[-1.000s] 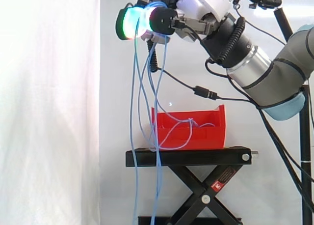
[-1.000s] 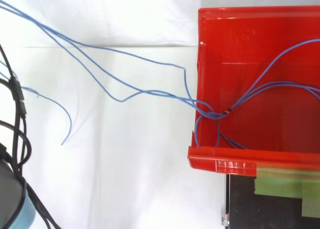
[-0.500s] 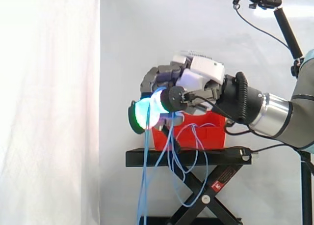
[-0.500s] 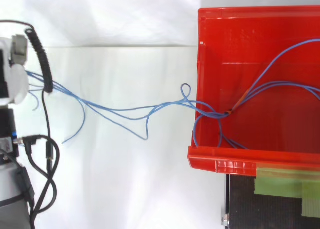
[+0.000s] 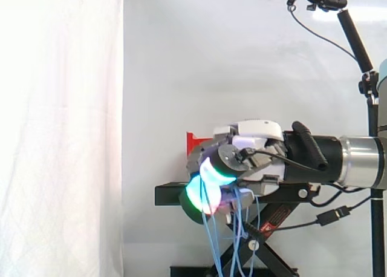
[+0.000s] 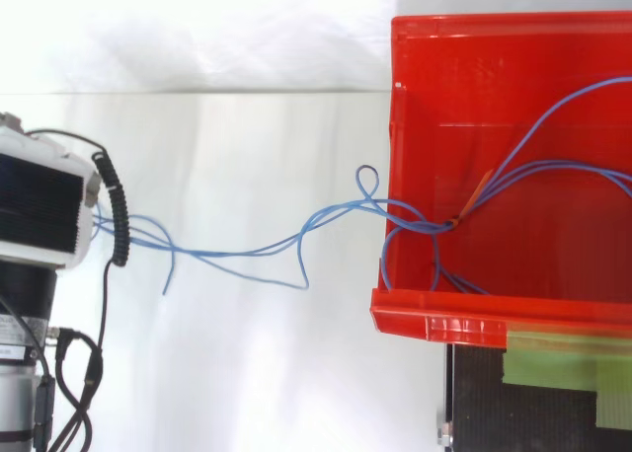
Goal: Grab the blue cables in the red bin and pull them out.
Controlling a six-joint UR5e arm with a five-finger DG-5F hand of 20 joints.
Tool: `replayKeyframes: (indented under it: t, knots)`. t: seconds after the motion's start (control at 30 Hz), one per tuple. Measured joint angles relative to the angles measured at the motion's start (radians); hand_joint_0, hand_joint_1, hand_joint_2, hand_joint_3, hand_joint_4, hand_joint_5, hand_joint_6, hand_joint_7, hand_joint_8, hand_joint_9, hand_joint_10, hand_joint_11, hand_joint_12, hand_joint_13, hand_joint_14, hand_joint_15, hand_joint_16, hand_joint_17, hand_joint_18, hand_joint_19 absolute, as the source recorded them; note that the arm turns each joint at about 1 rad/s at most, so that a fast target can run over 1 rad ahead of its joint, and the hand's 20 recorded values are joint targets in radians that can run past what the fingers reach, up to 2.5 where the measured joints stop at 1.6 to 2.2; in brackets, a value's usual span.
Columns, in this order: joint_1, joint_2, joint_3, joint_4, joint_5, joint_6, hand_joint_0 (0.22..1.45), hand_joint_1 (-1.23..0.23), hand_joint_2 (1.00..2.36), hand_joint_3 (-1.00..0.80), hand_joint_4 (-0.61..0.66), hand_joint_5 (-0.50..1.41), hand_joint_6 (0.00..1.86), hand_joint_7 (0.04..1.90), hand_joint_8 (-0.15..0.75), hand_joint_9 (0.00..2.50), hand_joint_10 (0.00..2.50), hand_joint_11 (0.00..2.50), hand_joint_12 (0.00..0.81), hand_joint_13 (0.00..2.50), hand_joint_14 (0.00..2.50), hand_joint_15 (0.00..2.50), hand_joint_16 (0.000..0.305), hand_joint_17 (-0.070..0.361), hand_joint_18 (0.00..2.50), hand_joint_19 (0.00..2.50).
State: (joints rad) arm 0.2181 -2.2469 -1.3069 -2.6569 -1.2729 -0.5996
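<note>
The red bin (image 6: 397,126) stands at the right in the top view, with blue cables (image 6: 423,226) bunched at its left wall and trailing left over the white floor to my hand (image 6: 39,207). In the side view my hand (image 5: 254,159) hangs level with the black stand (image 5: 169,194), in front of the bin, of which one corner (image 5: 193,141) shows. Its fingers are curled round the cables, the glowing fingertips (image 5: 202,189) pointing down and left. Loose cable strands (image 5: 211,241) dangle below the hand past the stand's legs.
A white curtain (image 5: 60,132) fills the left side. A camera on a pole (image 5: 326,0) stands at the upper right. Green tape (image 6: 553,359) lies on the stand's top beside the bin's front rim (image 6: 434,326).
My hand has dropped from high above the bin to the stand's height, still holding the cables. The strands between hand and bin have gone slack and loop over the floor.
</note>
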Motion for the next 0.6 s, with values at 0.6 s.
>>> replayKeyframes:
  t: [0.6]
  knots:
    - [0.039,0.0,0.0,-0.191,0.057,0.34,0.89,-0.95,1.01,-0.61,0.09,0.69,1.18,0.57,0.234,1.03,1.42,1.58,0.322,1.3,0.54,1.6,0.044,0.098,0.97,1.21]
